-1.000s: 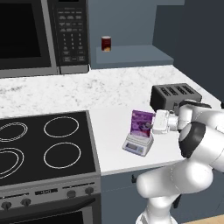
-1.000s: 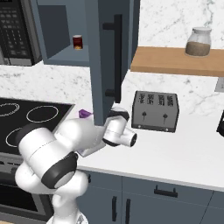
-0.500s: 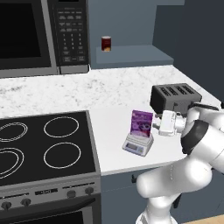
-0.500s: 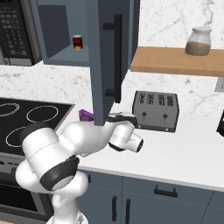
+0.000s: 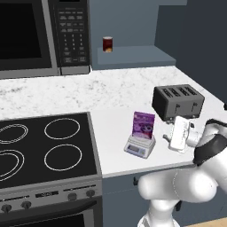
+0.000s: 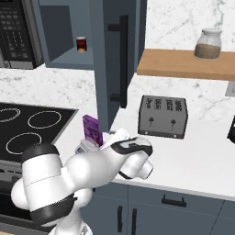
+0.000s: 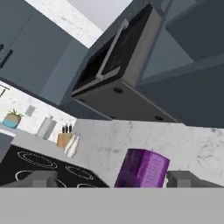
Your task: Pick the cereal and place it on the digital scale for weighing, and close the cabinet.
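A: From the left base view, the cereal [image 5: 143,123] stands upright on the digital scale [image 5: 139,146], and our hand [image 5: 166,138] sits just beside it on the worktop [image 5: 111,95], released and apart from the box.

B: So the step in hand looks like the cabinet. From the right base view, its door [image 6: 118,59] hangs open above the scale, handle [image 6: 123,62] facing us, toaster [image 6: 163,116] near.

A: We should lift clear of the box before swinging, then push the door's flat face near the handle.

B: In the hand view, the purple box [image 7: 142,169] sits beyond our fingertips [image 7: 40,178], untouched, microwave [image 7: 114,57] above.
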